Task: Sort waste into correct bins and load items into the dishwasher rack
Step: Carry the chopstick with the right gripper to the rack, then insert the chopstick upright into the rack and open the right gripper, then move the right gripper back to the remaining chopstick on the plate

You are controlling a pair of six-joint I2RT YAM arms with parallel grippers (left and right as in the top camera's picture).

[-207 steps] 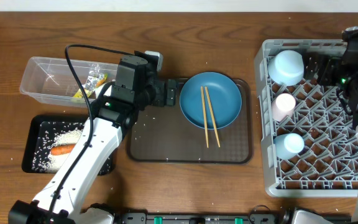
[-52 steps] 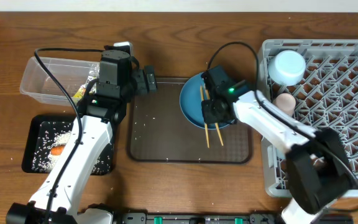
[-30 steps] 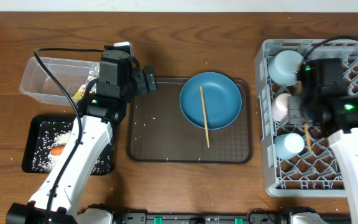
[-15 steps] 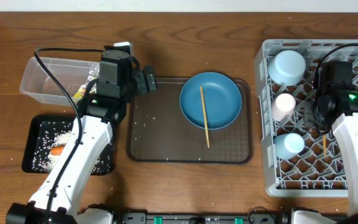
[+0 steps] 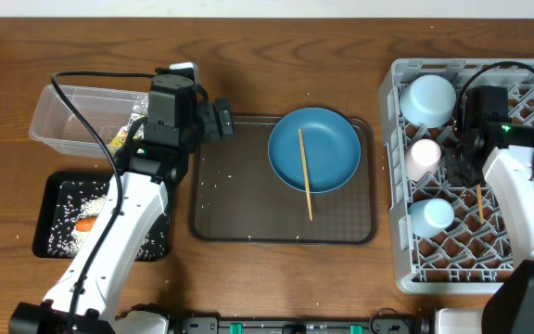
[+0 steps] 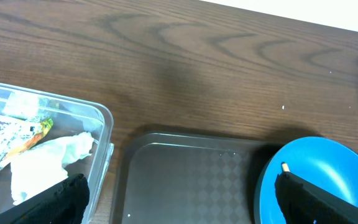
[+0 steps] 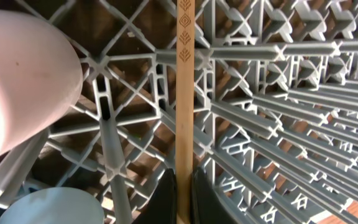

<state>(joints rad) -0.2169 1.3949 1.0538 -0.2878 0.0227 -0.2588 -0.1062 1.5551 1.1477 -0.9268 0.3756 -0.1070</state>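
My right gripper (image 7: 182,193) is shut on a wooden chopstick (image 7: 184,93), held over the grey dishwasher rack (image 7: 278,106) just right of the pink cup (image 7: 17,93) and light blue cup (image 7: 48,208). Overhead, that chopstick (image 5: 479,202) lies along the rack (image 5: 517,250) near the light blue cup (image 5: 429,99). A second chopstick (image 5: 304,172) rests on the blue plate (image 5: 332,139). My left gripper (image 6: 182,205) hangs open over the brown tray's left end. The clear tub (image 6: 101,124) holds the tissue (image 6: 42,165) and wrapper (image 6: 17,134). The black tray (image 5: 54,241) holds rice and the carrot (image 5: 86,224).
The brown serving tray (image 5: 239,204) lies mid-table under the plate, with a few rice grains scattered on it and on the wood around it. The left arm's black cable loops over the clear tub. The rack fills the right side of the table.
The right gripper carried the chopstick from the plate to the rack, and now holds it just right of the cups. The left arm has moved a little to the left.
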